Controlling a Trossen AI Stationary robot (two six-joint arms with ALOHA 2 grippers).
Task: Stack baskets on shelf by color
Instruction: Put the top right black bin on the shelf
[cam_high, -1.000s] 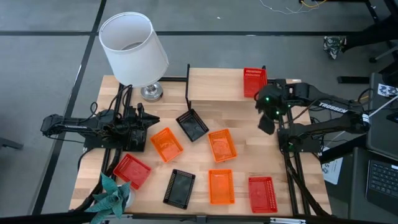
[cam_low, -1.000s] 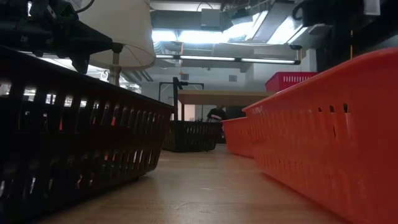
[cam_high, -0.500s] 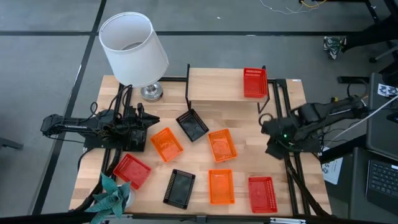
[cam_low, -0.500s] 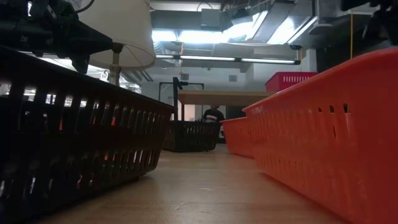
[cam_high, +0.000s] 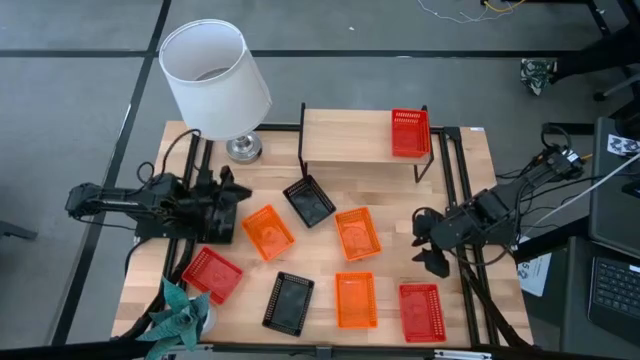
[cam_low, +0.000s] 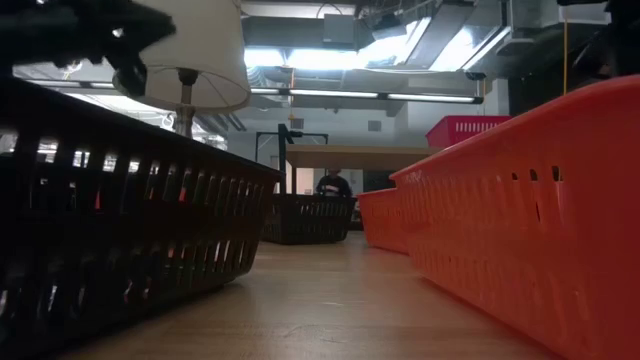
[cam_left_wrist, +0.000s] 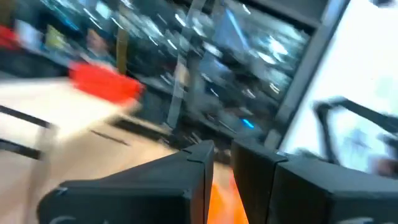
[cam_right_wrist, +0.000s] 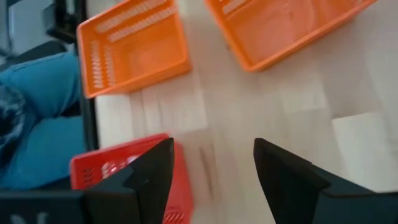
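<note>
Right gripper (cam_high: 432, 247) left shelf (cam_high: 345, 137), now fingers spread, empty, just behind red basket (cam_high: 421, 311) at table's near-right corner; off-centre descent risks shoving it. Left gripper (cam_high: 232, 200): nearly closed, empty.

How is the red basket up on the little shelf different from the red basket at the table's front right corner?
The red basket on the shelf sits raised on the shelf, at its right end; the front right red basket lies flat on the tabletop. The shelf one has no arm close by, while the right pincer, open, hovers just behind the table one. Both are red, rectangular, mesh-walled and empty, long sides running front to back.
</note>
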